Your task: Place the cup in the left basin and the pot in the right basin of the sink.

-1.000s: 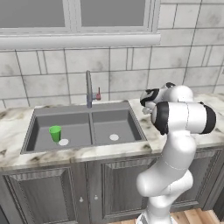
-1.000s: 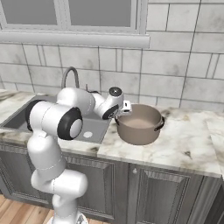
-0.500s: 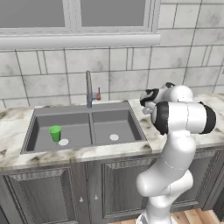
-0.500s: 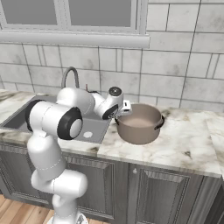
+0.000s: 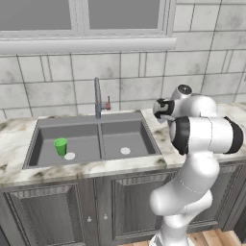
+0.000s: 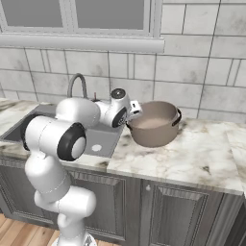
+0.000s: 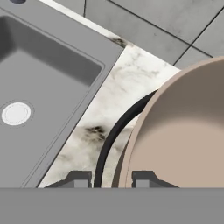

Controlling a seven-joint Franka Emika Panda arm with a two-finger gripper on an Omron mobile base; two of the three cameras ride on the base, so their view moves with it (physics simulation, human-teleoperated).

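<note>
Pot lift under way
Our pincer (image 7: 111,178) clamps the pot (image 6: 154,124) rim; we judge it heavy, rigid, tip-prone.

The scene is evenly and softly lit, with no single source to be made out. Faint shadows are cast inside the sink (image 5: 91,141) and beneath the pot (image 6: 153,124) on the counter (image 6: 192,156). Mild highlights are seen on the white arm. Everything is rendered sharp, without blur or edge distortion.

Marble counter (image 6: 192,158), sink (image 5: 91,122) inset
</note>
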